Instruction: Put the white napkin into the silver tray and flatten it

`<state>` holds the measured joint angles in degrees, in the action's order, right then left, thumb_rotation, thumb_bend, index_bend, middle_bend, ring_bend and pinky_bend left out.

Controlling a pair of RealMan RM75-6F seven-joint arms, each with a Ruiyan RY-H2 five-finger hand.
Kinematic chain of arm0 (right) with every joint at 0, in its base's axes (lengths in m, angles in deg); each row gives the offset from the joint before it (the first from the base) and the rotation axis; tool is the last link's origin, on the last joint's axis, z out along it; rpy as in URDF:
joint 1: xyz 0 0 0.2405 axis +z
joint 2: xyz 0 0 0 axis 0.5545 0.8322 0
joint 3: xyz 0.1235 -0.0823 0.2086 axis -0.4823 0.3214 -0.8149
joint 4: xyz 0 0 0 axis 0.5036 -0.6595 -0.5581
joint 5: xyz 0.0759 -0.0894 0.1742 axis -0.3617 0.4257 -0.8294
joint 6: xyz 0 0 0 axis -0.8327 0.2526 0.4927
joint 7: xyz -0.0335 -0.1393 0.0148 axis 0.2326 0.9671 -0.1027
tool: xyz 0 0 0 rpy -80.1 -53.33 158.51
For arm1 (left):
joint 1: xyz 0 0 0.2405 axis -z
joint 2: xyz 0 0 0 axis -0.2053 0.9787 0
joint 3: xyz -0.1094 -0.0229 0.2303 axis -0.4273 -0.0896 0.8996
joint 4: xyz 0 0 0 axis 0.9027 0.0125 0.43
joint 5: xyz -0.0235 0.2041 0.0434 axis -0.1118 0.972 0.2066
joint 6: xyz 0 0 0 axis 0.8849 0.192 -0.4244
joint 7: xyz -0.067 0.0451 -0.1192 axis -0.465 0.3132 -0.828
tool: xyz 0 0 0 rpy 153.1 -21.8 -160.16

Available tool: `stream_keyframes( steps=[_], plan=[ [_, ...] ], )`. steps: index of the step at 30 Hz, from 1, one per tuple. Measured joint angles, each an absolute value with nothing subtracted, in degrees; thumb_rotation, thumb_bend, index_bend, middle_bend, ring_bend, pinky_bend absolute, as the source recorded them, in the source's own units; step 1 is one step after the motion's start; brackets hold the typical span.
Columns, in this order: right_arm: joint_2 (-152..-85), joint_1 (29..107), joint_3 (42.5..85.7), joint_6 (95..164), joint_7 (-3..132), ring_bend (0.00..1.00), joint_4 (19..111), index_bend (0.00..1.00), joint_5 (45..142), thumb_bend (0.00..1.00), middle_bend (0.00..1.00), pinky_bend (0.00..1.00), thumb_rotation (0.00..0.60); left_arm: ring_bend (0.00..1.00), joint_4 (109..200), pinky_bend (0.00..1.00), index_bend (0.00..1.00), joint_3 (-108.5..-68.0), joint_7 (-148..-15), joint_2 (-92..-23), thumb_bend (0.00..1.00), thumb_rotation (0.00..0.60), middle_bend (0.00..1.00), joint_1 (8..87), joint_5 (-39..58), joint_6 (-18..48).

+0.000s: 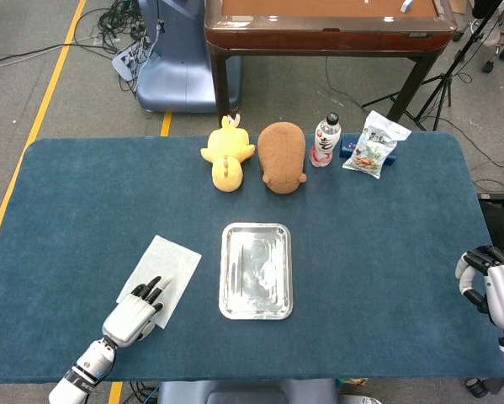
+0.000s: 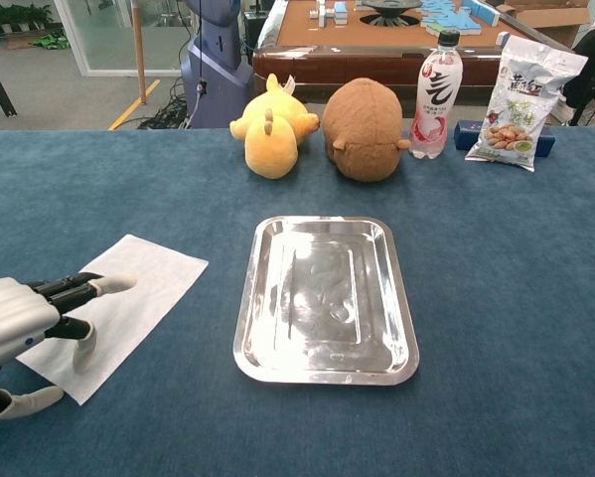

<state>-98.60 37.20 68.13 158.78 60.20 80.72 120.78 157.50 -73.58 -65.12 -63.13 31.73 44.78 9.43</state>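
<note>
The white napkin (image 1: 171, 263) (image 2: 143, 283) lies flat on the blue table cloth, left of the silver tray (image 1: 225, 271) (image 2: 245, 323). The tray is empty. My left hand (image 1: 135, 313) (image 2: 24, 316) lies over the napkin's near end, its fingers stretched out towards the tray and slightly apart, the thumb down at the napkin's near edge. It holds nothing that I can see. My right hand (image 1: 487, 284) hangs off the table's right edge, far from both, with loosely curved fingers and nothing in it.
Along the back of the table stand a yellow plush toy (image 1: 226, 156), a brown plush toy (image 1: 283, 156), a drink bottle (image 1: 325, 140) and a snack bag (image 1: 374, 145). A brown table (image 1: 327, 25) stands behind.
</note>
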Motion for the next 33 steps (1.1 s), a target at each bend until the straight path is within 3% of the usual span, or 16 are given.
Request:
stream_keyframes(
  steps=[18,33],
  plan=[
    [-98.49,37.11,68.12,159.08,60.14,0.41,80.91,0.76,121.0,0.4,0.62,0.46,0.6,0.0,157.74,0.22,0.59,-73.51,-67.02,-63.11,0.45,0.6,0.0,31.55,44.7,8.56],
    [-98.19,36.89,67.96,159.7,59.92,0.41,81.23,0.76,121.17,0.4,0.62,0.46,0.6,0.0,162.04,0.22,0.63,-74.53,-74.73,-61.37,0.49,0.6,0.0,31.5,43.24,7.53]
  ],
)
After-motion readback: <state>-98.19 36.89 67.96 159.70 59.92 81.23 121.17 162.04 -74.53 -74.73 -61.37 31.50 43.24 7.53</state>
